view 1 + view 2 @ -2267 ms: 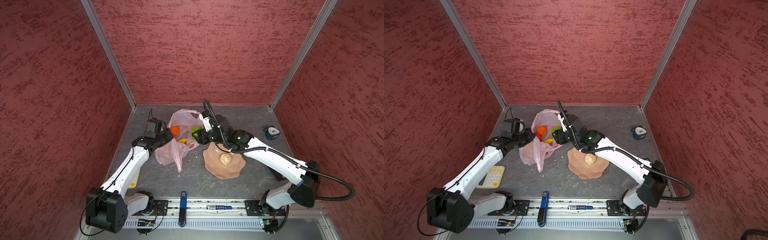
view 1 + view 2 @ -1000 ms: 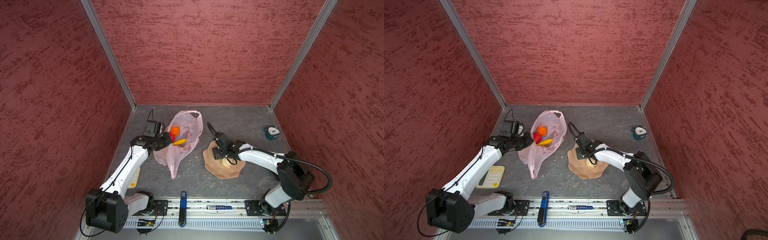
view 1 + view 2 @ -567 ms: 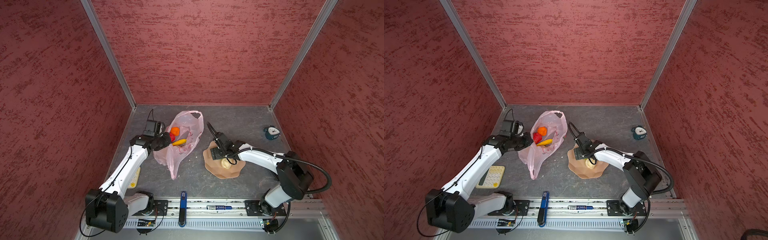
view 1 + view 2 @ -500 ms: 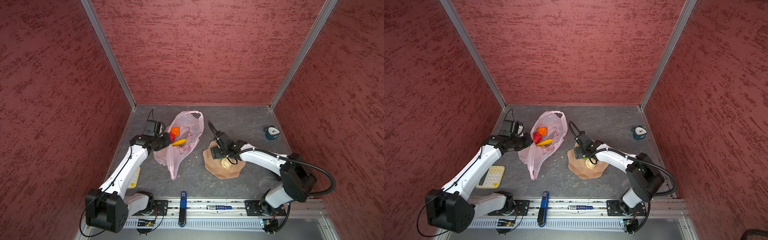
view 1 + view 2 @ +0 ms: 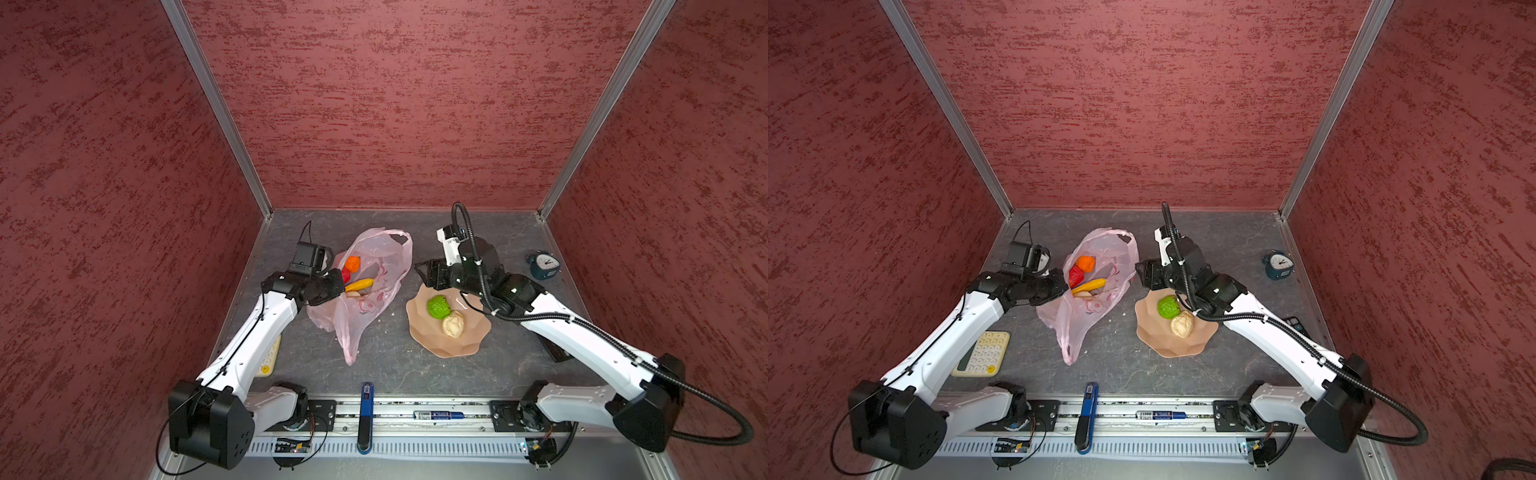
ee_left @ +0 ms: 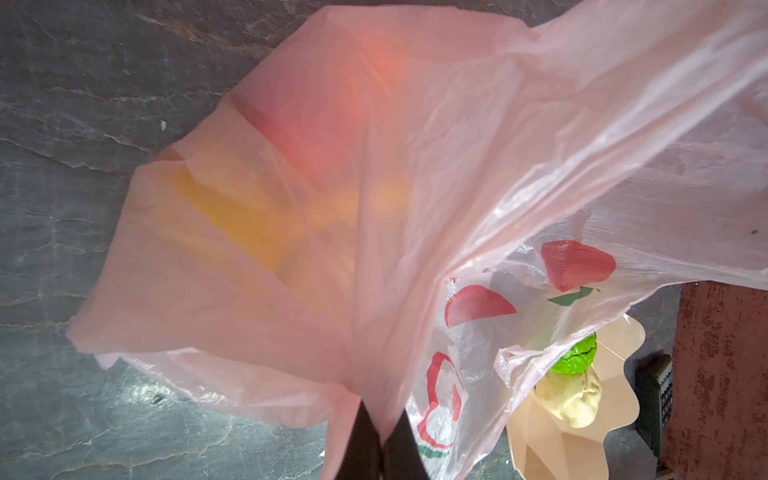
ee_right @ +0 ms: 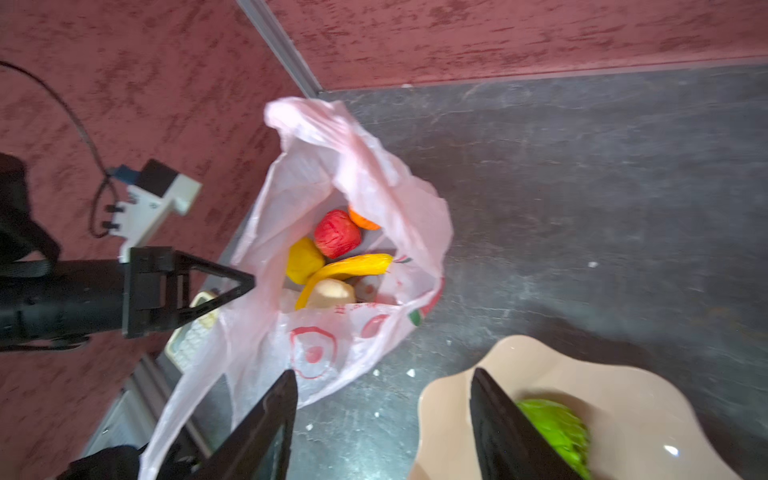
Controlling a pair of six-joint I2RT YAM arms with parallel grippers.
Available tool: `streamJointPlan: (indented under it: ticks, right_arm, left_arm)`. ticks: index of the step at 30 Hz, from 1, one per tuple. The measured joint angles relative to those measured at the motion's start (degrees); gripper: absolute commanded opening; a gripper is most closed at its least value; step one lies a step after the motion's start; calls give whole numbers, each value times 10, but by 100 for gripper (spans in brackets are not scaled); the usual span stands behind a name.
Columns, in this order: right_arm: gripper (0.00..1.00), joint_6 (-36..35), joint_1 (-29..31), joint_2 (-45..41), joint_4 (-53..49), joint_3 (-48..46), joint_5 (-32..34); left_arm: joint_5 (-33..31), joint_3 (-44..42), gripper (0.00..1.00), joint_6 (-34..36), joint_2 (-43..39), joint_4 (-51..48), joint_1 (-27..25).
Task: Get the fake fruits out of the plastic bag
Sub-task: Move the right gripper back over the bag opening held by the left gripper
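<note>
Left hand [image 6: 381, 415] pinched shut on plastic bag [image 6: 291, 291]; right hand [image 7: 382, 372] agape, empty.

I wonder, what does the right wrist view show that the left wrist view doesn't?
Right wrist only: a clear look into the translucent pink plastic bag at the red lumpy ball and yellow banana, plus the open right gripper. Left wrist only: the cream lumpy ball on the peach scalloped dish. Both: bag, dish, green lumpy ball, left gripper pinching the bag.
</note>
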Motion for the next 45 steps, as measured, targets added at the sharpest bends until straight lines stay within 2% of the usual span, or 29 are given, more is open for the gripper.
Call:
streamJointPlan:
  ticks: [5, 9, 14, 23, 33, 45]
  right_arm:
    - [60, 2, 77, 112, 40, 75, -21]
    - [59, 3, 116, 191, 69, 112, -40]
    - [57, 2, 132, 290, 66, 176, -42]
    - [56, 3, 133, 405, 50, 242, -26]
    - [83, 33, 122, 501, 56, 327, -16]
    - [88, 101, 104, 545, 94, 333, 2]
  left_arm:
    - [-1, 0, 0, -4, 0, 1, -2]
    - [-9, 0, 0, -6, 0, -2, -2]
    - [-24, -12, 0, -14, -18, -6, -4]
    - [-43, -44, 0, -35, -71, -23, -5]
    - [-42, -73, 0, -47, -90, -19, -8]
    - [-38, -73, 0, -49, -87, 18, -32]
